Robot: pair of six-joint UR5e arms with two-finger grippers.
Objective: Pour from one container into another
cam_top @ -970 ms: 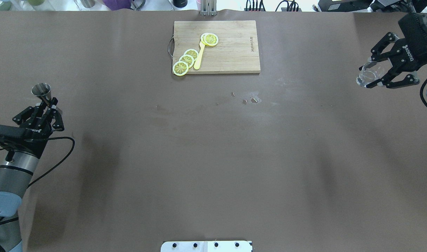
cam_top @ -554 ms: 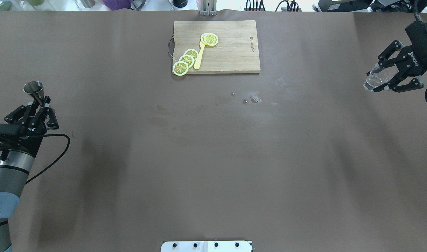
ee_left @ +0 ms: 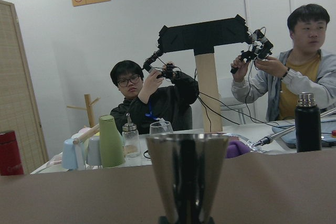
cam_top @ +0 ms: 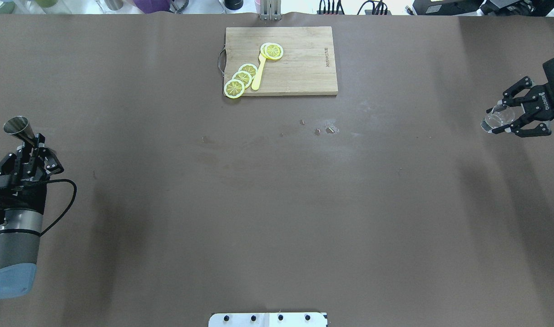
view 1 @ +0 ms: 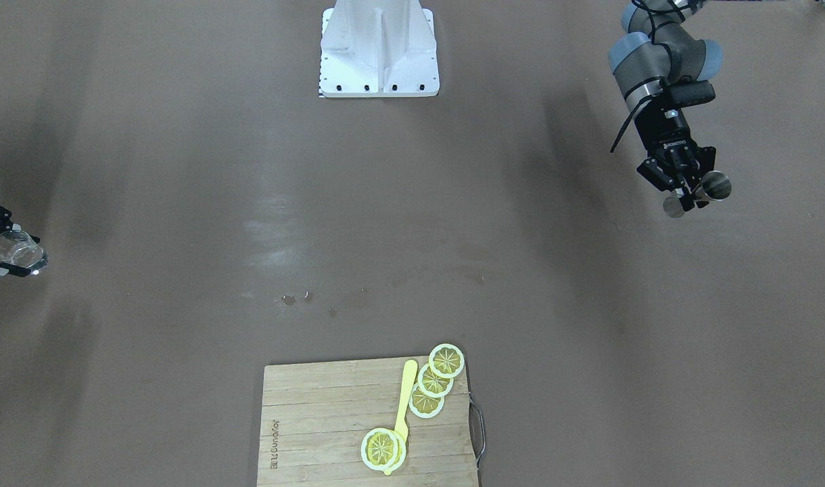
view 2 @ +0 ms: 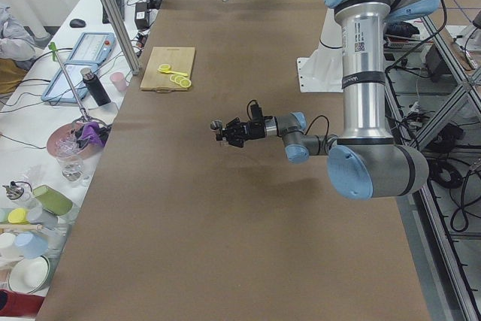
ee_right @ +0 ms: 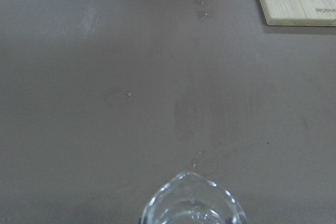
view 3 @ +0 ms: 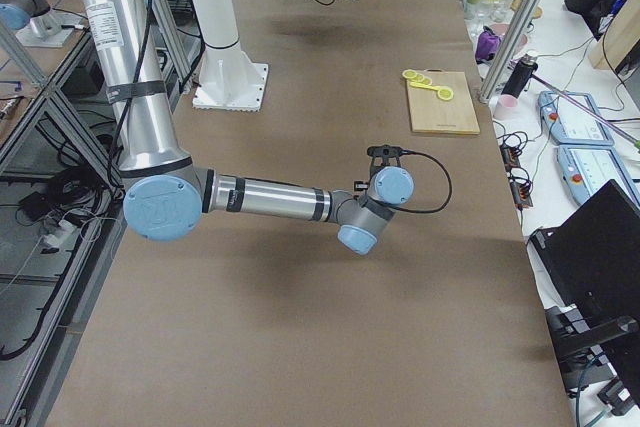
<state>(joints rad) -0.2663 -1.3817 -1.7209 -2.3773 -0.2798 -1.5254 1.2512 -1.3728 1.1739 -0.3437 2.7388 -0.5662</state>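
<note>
At opposite table (cam_top: 277, 204) ends, left gripper (cam_top: 32, 146) clamps the jigger (cam_top: 17, 125); right gripper (cam_top: 502, 121) clamps the glass (cam_top: 493, 121).

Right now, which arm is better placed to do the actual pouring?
Right, probably: the right gripper holds the clear glass, the source. The left gripper holds the jigger upright as receiver. They sit far apart, so they must meet first.

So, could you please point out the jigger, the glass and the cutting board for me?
jigger (cam_top: 19, 128): overhead view, on its upper cone.
glass (cam_top: 496, 121): overhead view, on its clear wall.
cutting board (cam_top: 302, 68): overhead view, on bare wood near its middle.
</note>
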